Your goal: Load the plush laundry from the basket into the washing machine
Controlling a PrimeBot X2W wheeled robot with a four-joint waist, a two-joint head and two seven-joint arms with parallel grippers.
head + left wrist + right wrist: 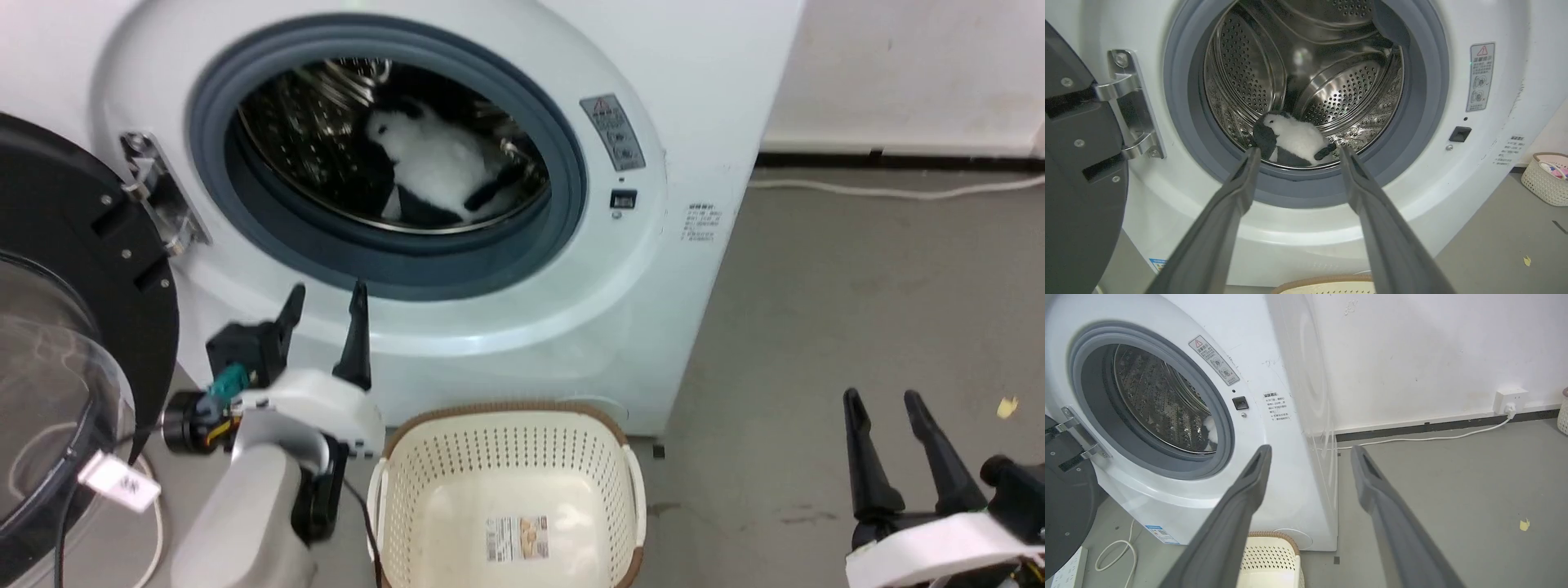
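Plush laundry (433, 163): inside washing machine (669, 269) drum (310, 122), upper centre.
Basket (506, 445): empty, lower centre.
Left gripper (325, 292): jaws spread, empty.
Right gripper (882, 398): jaws spread, empty.
Advice: retract clear of gasket (392, 269), door (82, 245).

Grey floor (1453, 486) lies past the fingers (1378, 498), white wall (1412, 355) above. A socket (1511, 400) and cable (1429, 438) sit upper right.

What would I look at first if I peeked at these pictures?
The fluffy black-and-white panda toy stands out first, lying inside the shiny steel drum of the big white washing machine. The machine's door is swung open on the left. On the floor in front sits the cream basket, and beside it the left hand points up with its fingers open.
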